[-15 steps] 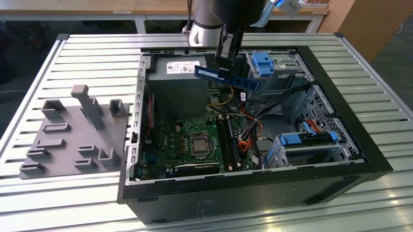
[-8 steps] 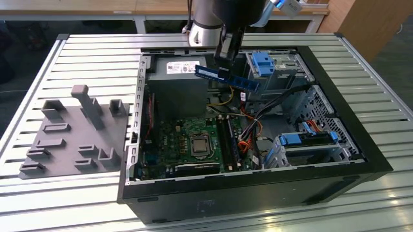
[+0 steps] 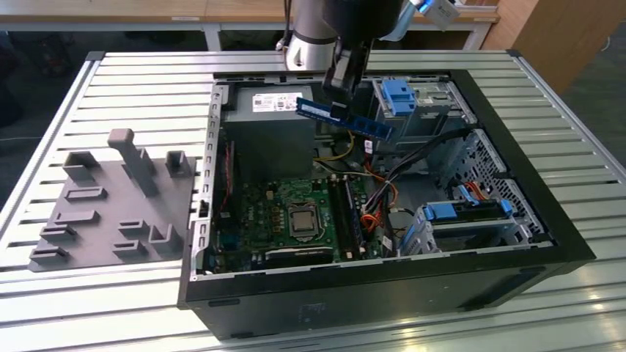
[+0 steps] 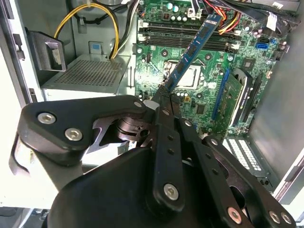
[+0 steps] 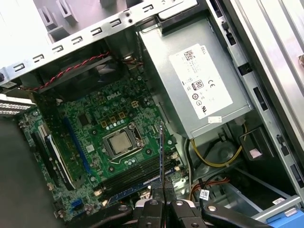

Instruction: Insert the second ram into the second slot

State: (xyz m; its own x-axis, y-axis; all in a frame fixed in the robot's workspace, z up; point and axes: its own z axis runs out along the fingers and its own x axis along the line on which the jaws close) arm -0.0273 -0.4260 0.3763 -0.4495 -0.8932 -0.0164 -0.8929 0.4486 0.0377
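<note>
Though edge-on in the first wrist view, second ram (image 5: 161, 156) broad-faced elsewhere.

Arm (image 3: 311, 33): silver-grey round body w/ black section beside it, blue cap (image 3: 421, 6) up top. Gripper (image 4: 165, 95): matte black linkage plates & bars w/ rounded ends, silver screws (image 4: 171, 191) & pins at pivots, narrow black fingers (image 4: 166, 142).

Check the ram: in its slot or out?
Out. The gripper holds the ram tilted in the air above the motherboard.
</note>
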